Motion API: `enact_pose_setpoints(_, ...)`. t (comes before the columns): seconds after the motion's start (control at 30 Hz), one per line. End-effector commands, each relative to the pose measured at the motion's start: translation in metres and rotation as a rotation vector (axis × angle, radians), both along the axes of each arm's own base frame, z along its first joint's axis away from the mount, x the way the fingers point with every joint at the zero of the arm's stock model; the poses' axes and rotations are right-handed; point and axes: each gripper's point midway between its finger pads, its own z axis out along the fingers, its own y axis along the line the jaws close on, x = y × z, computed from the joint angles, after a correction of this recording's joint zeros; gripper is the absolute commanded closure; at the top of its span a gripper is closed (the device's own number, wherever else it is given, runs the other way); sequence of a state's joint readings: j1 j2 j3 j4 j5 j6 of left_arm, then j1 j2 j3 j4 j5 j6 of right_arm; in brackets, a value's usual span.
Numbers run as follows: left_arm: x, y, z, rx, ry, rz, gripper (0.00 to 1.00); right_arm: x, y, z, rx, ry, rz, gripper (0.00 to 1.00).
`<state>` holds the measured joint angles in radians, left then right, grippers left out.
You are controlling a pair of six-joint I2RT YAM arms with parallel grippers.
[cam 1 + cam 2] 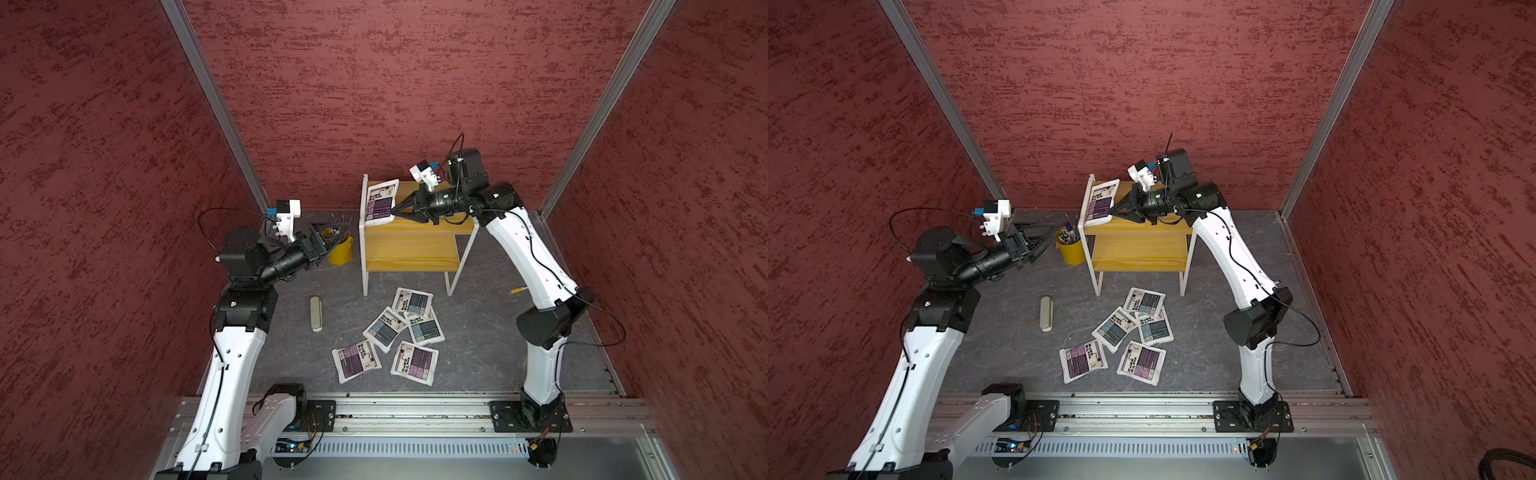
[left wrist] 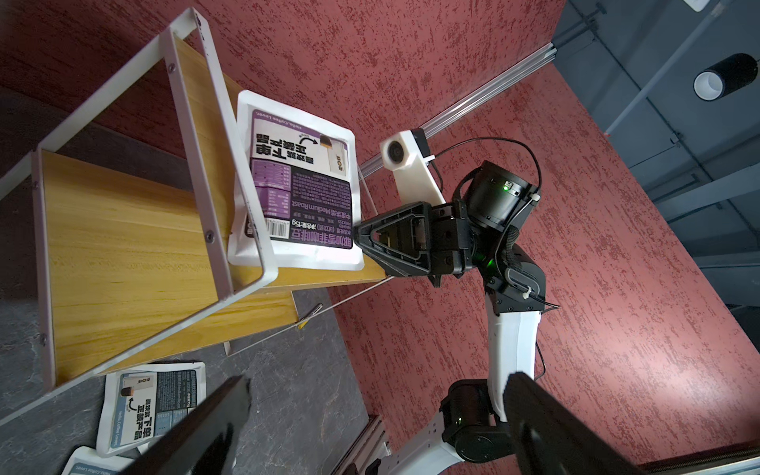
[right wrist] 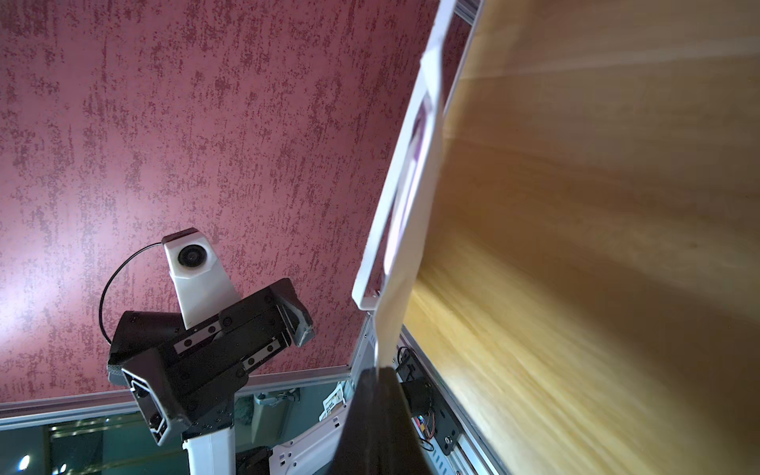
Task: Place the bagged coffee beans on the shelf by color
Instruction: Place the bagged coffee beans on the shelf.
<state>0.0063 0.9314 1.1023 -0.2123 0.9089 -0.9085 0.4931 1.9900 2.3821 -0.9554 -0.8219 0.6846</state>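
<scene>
Right fingers (image 2: 366,240) pinching pouch (image 2: 304,181), white, purple-labelled

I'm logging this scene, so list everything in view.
table: one, grey.
shelf: one, yellow boards, white frame, back of table.
purple pouch: one, upper board, leaning on end frame.
purple pouches: two, table, front of shelf.
blue-grey pouches: three, overlapping, between shelf and purple pair.
pen bucket: one, yellow, beside shelf.
flat case: one, beige, on table.
left arm: white and black, jaws open by bucket.
right arm: white and black, jaws shut on shelf pouch.
</scene>
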Motion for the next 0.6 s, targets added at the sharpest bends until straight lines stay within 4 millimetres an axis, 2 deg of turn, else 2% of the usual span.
enact_pose_setpoints(0.0, -0.004, 0.0, 0.007, 0.011, -0.023, -0.01, 0.0, 0.005, -0.004, 0.004, 0.015, 0.003, -0.002, 1.0)
enact_pose_setpoints(0.27, -0.003, -0.002, 0.006, 0.019, -0.022, -0.018, 0.0, 0.016, -0.007, -0.012, 0.001, 0.049, -0.012, 0.99)
enact_pose_setpoints(0.37, -0.003, -0.002, 0.005, 0.024, -0.02, -0.019, 0.0, 0.017, -0.007, -0.015, -0.003, 0.054, -0.014, 0.85)
enact_pose_setpoints(0.57, -0.004, -0.002, 0.004, 0.028, -0.02, -0.02, 0.0, 0.018, -0.01, -0.015, -0.011, 0.052, -0.024, 0.7)
